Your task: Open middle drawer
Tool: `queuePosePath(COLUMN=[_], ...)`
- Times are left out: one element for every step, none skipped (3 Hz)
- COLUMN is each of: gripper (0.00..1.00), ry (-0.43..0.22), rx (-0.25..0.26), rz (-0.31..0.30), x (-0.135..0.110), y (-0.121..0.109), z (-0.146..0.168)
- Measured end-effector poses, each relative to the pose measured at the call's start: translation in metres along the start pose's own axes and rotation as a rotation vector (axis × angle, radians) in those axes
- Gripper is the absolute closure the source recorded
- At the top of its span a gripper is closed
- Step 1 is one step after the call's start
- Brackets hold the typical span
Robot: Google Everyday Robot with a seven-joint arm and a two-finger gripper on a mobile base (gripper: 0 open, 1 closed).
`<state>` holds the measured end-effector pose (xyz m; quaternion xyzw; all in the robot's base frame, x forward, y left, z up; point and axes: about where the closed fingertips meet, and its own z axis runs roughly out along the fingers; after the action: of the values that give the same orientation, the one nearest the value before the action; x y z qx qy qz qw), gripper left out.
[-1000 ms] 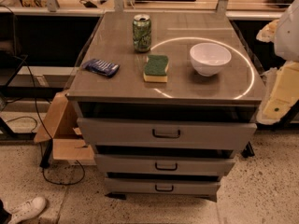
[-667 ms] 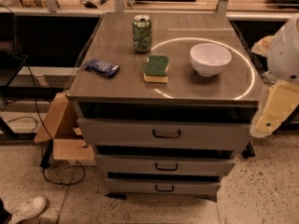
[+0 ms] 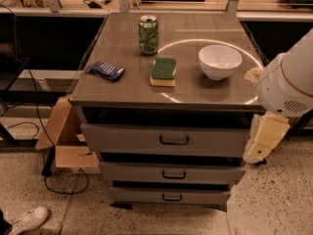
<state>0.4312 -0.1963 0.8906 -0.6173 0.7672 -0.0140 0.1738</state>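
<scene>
The gripper point(image 3: 264, 140) is hanging at the right side of the grey cabinet point(image 3: 122, 48), just beside the right end of the top drawer point(image 3: 122, 138). It is well apart from every handle. It is fully open. The middle drawer point(image 3: 132, 172) is sitting between the top drawer and the bottom drawer point(image 3: 137, 195), with its dark loop handle point(image 3: 174, 175) at centre. On the cabinet top, a green can point(image 3: 148, 34), a sponge point(image 3: 163, 71), a white bowl point(image 3: 220, 61) and a blue packet point(image 3: 105, 70) are resting.

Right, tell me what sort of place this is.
Probably a lab or workshop: grey metal drawer cabinet, cardboard box and cable on the speckled floor. The hand hangs right of the cabinet.
</scene>
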Motion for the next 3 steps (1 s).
queuePosePath(gripper=[0.0, 0.0, 0.0], ry=[-0.024, -0.049, -0.063], rx=[-0.023, -0.058, -0.117], rz=[0.017, 0.06, 0.091], x=[0.003, 0.006, 0.011], y=[0.02, 0.046, 0.075], z=[0.01, 0.031, 0.065])
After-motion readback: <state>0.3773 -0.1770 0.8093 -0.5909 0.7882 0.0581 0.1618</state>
